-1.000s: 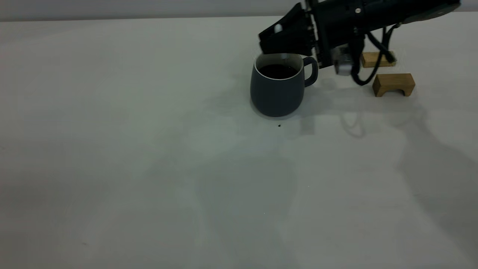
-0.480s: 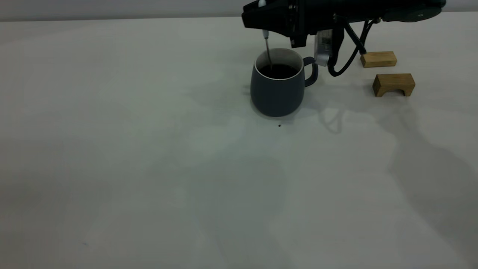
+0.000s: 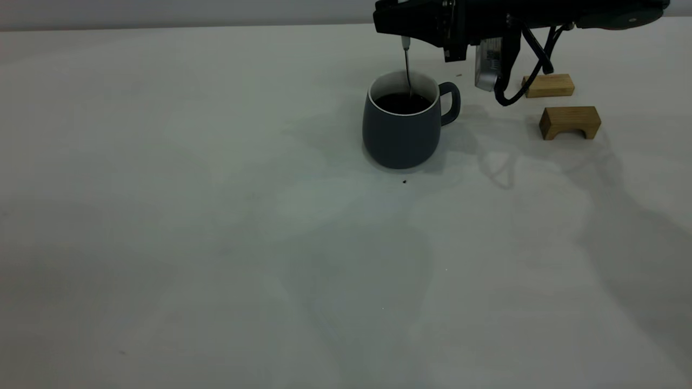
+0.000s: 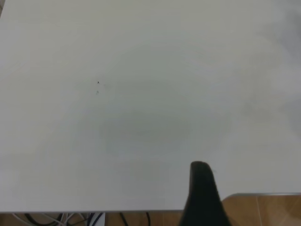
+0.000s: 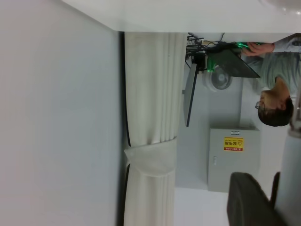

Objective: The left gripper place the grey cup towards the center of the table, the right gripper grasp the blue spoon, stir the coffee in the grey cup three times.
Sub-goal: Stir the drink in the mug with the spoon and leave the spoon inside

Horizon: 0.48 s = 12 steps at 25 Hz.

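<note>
The grey cup [image 3: 401,127] stands upright on the table [image 3: 216,216], right of centre toward the far side, its handle pointing right. The coffee [image 3: 397,104] shows dark inside it. Directly above hangs my right gripper [image 3: 404,31], shut on the blue spoon [image 3: 406,67], whose metal neck runs straight down into the coffee. In the right wrist view the pale handle [image 5: 292,179] sits beside one black finger [image 5: 247,200]. My left gripper [image 4: 244,197] is parked over the table's near edge, open and holding nothing; only one finger [image 4: 202,193] shows.
Two wooden blocks lie right of the cup: a flat one [image 3: 547,85] behind and an arch-shaped one [image 3: 570,122] nearer. A tiny dark speck [image 3: 404,181] sits just in front of the cup. A person [image 5: 277,94] is in the room beyond the table.
The right gripper rose from behind the cup to level above it. The spoon moved from the cup's left side toward its middle. The cup stayed put.
</note>
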Each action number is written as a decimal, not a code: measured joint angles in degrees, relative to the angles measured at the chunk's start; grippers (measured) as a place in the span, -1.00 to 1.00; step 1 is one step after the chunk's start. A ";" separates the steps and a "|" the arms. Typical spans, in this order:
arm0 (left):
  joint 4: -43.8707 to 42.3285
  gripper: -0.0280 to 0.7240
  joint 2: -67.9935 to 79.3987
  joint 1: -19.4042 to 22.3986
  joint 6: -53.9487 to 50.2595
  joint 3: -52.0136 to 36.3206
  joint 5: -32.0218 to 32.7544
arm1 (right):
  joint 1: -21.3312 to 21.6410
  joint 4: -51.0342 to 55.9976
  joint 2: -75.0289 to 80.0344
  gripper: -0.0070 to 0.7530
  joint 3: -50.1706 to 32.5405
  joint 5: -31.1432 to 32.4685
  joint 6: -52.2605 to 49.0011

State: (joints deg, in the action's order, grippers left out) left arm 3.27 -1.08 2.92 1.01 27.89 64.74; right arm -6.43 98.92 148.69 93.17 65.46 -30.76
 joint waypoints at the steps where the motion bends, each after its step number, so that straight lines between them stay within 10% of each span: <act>1: 0.00 0.63 0.00 0.00 0.00 0.00 0.00 | 0.07 0.00 0.24 -0.66 0.00 0.00 0.00; 12: 0.00 0.63 0.00 0.00 0.00 0.00 0.00 | 0.07 -1.08 2.46 -0.44 0.00 0.02 0.00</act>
State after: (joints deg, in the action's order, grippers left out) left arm 3.27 -1.08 2.92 1.01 27.89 64.74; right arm -6.37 97.84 151.15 93.17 65.48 -30.76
